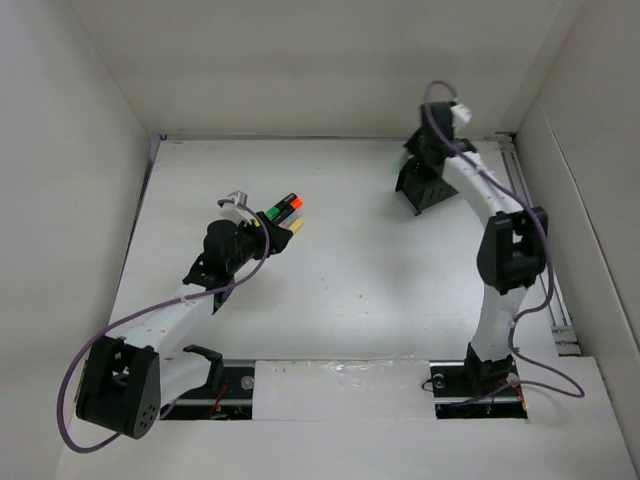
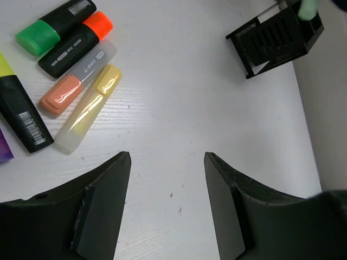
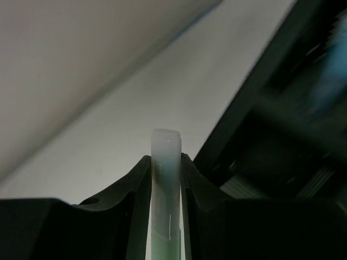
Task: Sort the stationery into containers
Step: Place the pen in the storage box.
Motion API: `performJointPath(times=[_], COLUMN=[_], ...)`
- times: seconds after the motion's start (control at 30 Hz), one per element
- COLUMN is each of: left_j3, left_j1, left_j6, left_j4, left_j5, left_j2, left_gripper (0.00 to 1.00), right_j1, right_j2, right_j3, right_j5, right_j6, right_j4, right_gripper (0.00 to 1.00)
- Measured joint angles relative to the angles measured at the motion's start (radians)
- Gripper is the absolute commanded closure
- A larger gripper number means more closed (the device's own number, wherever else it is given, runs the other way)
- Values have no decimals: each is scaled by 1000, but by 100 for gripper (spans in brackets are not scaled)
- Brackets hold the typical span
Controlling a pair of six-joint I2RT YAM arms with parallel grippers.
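Right wrist view: the right claw (image 3: 165, 162) is clamped on a pale marker (image 3: 165, 142), whose blunt end pokes out past the pads. The organiser (image 3: 282, 124) sits just beside it, blurred.
Why held so: gripped across its barrel, the pale marker looks set to go end-first into a compartment; which one I cannot tell.
Left claw (image 2: 168, 203): jaws apart with nothing between them, hovering over bare worktop (image 2: 179, 81) near the loose markers, likely placed for the next pick.
Loose markers: lying flat and bunched side by side, well apart from the organiser. They include a green-capped marker (image 2: 57, 21), an orange-capped marker (image 2: 76, 46), a salmon marker (image 2: 78, 76) and a yellow marker (image 2: 87, 111).
Materials: the capped markers have glossy black barrels with printed labels. The salmon and yellow ones are frosted, translucent plastic. The organiser is matt black with slatted walls, and the worktop is white and faintly grained.
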Motion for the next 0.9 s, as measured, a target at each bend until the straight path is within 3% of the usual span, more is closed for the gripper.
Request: performJointPath(times=[0.13,0.23,0.47,0.9], left_j3=[0,0,2,2], left_j1=[0,0,0,0], left_j6=[3,3,3,3], left_j4=[4,10,18,24], left_j5=[26,30,46,54], left_j2=[9,9,25,48], left_gripper=[47,47,47,47], right_j1=[-207,-275,-249,-209], right_j2=[-23,-16,66,175], right_j3=[41,61,202,216], right_j5=[128,244,452,706], right_j6=[47,58,8,-168], right_j4=[25,15,-4,47], right_gripper=[100,100,100,100])
